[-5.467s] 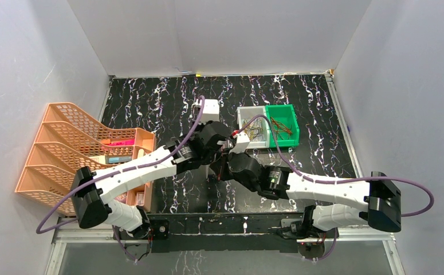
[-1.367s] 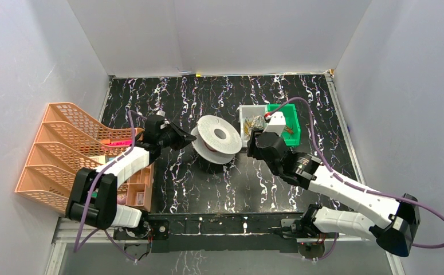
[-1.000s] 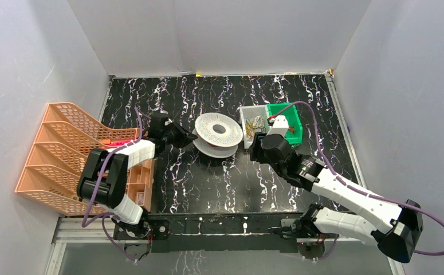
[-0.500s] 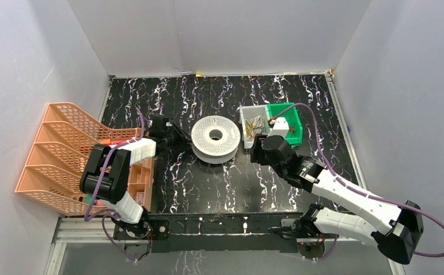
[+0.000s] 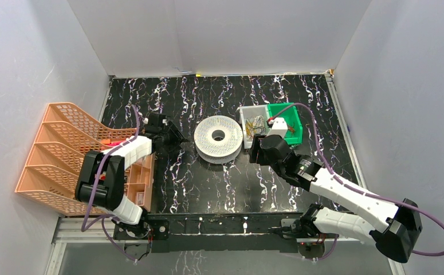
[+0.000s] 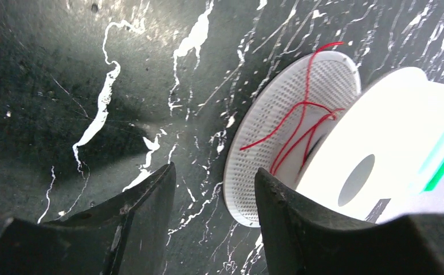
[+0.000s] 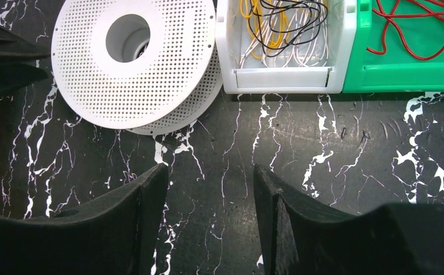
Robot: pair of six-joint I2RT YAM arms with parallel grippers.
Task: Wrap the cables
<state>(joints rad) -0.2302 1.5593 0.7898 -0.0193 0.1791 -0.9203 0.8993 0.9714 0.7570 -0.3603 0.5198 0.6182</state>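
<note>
Cables [image 6: 299, 132]: found draped loosely over the hub of the white spool [image 5: 218, 137]. Nearest, saw right gripper [image 7: 209, 172] and left gripper [image 6: 215, 172] spread apart, empty. Judged winding barely begun; needed catching a loose strand. Farthest, noted more red wire [image 7: 420, 17] in green bin [image 7: 403, 71].

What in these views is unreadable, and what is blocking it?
1. How much red wire is wound on the spool: in the left wrist view the core sits hidden between the flanges, and the near flange is glared white.
2. The rest of the green bin: cut off by the top edge of the right wrist view.
3. What is in the orange rack: too small in the top view, and the left arm overlaps it.
</note>
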